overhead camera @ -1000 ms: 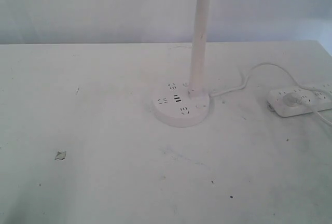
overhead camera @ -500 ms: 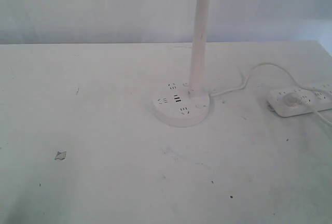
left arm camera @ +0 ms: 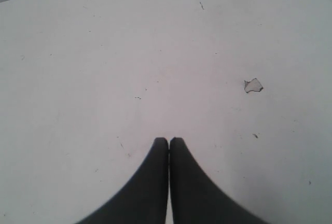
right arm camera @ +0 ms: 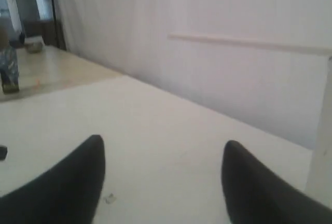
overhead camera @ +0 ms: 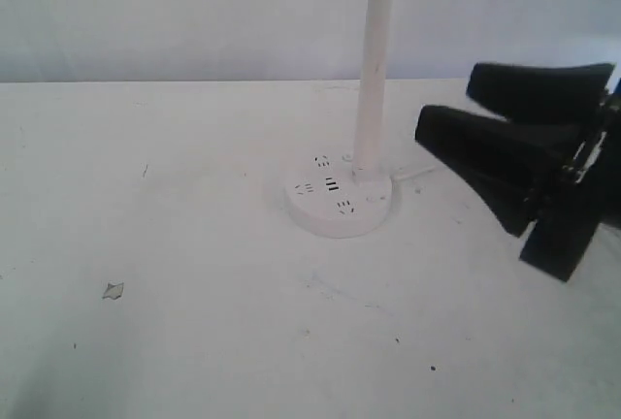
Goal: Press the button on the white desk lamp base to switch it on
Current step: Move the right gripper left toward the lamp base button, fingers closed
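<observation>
Ext. view: white desk lamp base mid-bench, stem upright, right gripper spread wide, empty, just right of base, not touching, L wrist view: left gripper clenched, empty, R wrist view: jaws apart, stem beside.

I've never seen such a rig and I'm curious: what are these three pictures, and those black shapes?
This is a robot with two arms, each ending in a black two-fingered gripper. The wide picture, from a camera off the arms, shows a white table, a round white desk lamp base with a slim stem, and the right gripper, open and empty, beside it without touching. The other two come from wrist cameras. The left gripper is shut on nothing over the table, near a small pale scrap.
</observation>
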`<act>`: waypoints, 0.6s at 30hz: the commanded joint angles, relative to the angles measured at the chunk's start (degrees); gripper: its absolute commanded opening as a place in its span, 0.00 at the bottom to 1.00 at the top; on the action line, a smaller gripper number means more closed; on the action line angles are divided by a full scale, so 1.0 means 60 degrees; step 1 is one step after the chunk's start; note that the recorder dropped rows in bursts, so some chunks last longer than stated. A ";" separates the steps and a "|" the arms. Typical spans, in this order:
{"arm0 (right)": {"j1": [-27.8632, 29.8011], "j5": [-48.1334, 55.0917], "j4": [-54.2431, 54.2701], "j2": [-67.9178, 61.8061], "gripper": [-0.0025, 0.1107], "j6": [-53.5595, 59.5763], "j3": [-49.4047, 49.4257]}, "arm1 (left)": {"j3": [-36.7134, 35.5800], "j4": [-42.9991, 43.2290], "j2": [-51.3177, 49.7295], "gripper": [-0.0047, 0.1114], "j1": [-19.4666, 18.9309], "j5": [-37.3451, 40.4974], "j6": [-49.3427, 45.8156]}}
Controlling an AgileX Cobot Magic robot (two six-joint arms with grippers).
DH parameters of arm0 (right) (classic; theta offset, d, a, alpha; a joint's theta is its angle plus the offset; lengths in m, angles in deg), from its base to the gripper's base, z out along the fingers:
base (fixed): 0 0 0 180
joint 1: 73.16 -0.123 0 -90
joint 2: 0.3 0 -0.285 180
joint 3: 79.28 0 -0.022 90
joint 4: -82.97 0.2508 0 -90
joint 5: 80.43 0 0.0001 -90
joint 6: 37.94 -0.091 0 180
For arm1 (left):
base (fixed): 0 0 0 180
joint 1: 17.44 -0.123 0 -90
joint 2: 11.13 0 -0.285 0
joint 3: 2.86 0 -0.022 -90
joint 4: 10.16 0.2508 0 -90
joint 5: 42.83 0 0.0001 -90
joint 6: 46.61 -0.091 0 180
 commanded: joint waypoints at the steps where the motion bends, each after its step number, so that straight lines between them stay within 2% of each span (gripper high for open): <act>1: -0.0802 0.1160 -0.0350 -0.0737 0.30 0.1097 -0.0057 | -0.0032 -0.0055 0.0037 0.04 0.0085 -0.0029 0.0009; 5: -0.1185 0.1848 0.0778 -0.1475 0.03 0.1481 -0.0057 | -0.0032 -0.0055 0.0037 0.04 0.0085 -0.0029 0.0009; 12: -0.1300 0.1973 0.3970 -0.3162 0.02 0.1971 -0.0057 | -0.0032 -0.0055 0.0037 0.04 0.0085 -0.0029 0.0009; 18: -0.1300 0.1827 0.5171 -0.4615 0.02 0.2480 -0.0169 | -0.0032 -0.0055 0.0037 0.04 0.0085 -0.0029 0.0009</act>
